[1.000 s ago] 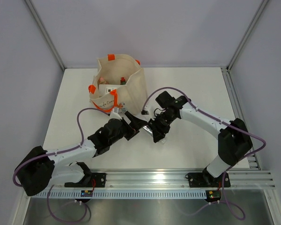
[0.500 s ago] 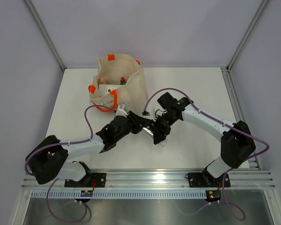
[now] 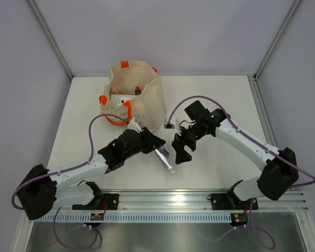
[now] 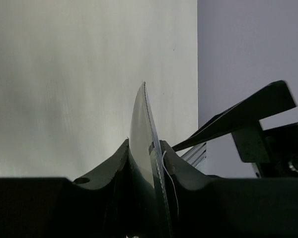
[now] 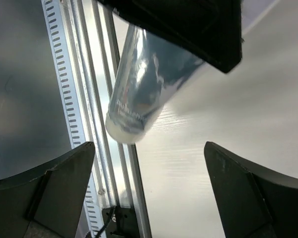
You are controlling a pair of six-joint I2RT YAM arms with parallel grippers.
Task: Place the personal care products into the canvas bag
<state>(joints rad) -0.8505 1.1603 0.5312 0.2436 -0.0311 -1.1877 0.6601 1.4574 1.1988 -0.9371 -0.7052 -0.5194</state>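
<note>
Since the left fingers (image 4: pixel 114 166) are clamped on the flat crimped end of the silver tube (image 4: pixel 141 129), the hold is thin and edge-on. The step in hand is most likely carrying that tube to the canvas bag (image 3: pixel 147 102). The tube hangs off the fingertips over the middle of the worktop (image 3: pixel 226 105), its capped end pointing near and to the right. It is well clear of the surface. The right fingers (image 5: pixel 54 188) stand wide apart with nothing between them, just to the right of the tube. The tube passes in front of their camera without touching either one.

The bag stands upright at the far left, mouth open, with a red-capped green bottle (image 3: pixel 138 90) and other small items inside. To do this well, the left arm should lift first. That lets the dangling capped end clear the bag's near rim and the orange handle (image 3: pixel 115 119) drooping over the near side. A grip on a crimp lets the tube swing, so a slow, level sweep to the far left seems wise. Release should come only once the whole tube is above the opening, capped end down, not lying across the rim. The right arm is best kept to its own side, out of the path.
</note>
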